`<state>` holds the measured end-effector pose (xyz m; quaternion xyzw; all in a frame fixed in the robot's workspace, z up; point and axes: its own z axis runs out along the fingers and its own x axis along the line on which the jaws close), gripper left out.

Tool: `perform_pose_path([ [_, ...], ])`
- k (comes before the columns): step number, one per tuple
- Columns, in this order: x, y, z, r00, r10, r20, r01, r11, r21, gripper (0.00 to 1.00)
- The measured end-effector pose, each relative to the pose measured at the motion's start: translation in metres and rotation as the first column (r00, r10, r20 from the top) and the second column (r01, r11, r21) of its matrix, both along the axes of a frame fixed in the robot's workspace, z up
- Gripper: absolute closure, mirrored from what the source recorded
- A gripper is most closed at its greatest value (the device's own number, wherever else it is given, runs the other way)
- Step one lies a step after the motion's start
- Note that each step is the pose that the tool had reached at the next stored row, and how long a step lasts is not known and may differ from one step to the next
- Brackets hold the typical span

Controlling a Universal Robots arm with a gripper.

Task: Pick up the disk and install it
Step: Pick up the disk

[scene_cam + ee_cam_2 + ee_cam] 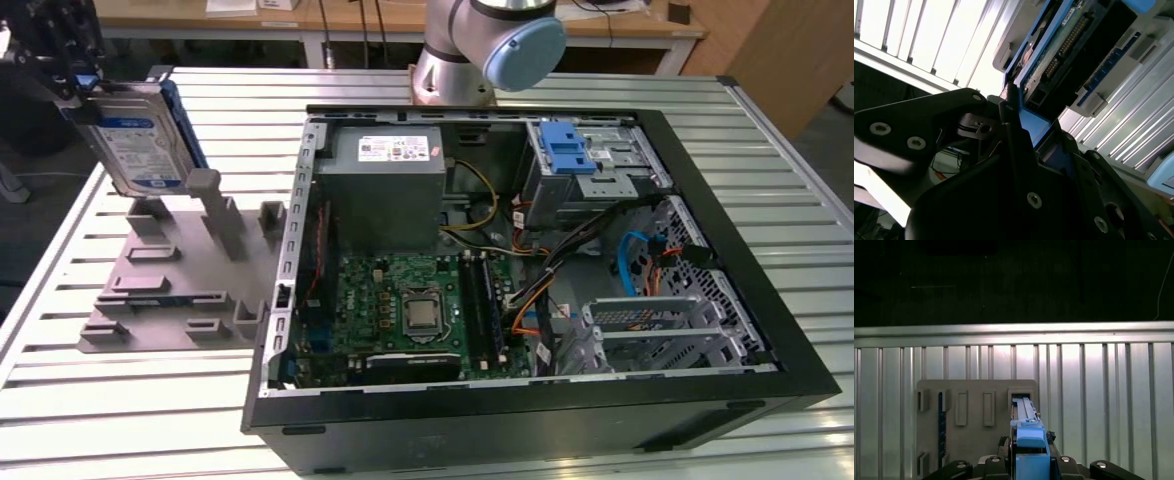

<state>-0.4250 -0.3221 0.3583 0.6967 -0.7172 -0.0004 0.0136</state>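
The disk (138,145), silver with a white-and-blue label and blue rails, stands on edge at the exterior view's far left. It sits over the back of the grey holder fixture (160,290). My gripper (78,82) is shut on the disk's upper end. In both wrist views the black fingers clamp the blue carrier rail (1029,440) of the disk (1069,45), with the gripper (1026,112) right at the connector end. The disk's lower edge sits at the fixture's slot (1021,396); whether it is clear of the slot I cannot tell.
An open black computer case (747,250) lies on the slatted metal table (134,400), to the exterior view's right of the fixture. Inside are a grey power supply box (380,190), a motherboard (400,300), a blue clip on a metal cage (571,150) and a metal drive cage (654,325). The arm's base (467,50) stands behind.
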Motion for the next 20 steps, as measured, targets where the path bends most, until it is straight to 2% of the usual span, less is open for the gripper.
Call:
perform_pose_path([
  [6,0.000,0.0000,0.0112,1.0000,0.000,0.0001,0.000,1.0000,0.0001,0.64],
  [19,0.000,0.0000,0.0440,1.0000,0.000,0.0000,0.000,1.0000,0.0001,0.64],
  [20,0.000,0.0000,0.0583,1.0000,0.000,0.0000,0.000,1.0000,0.0001,0.64],
])
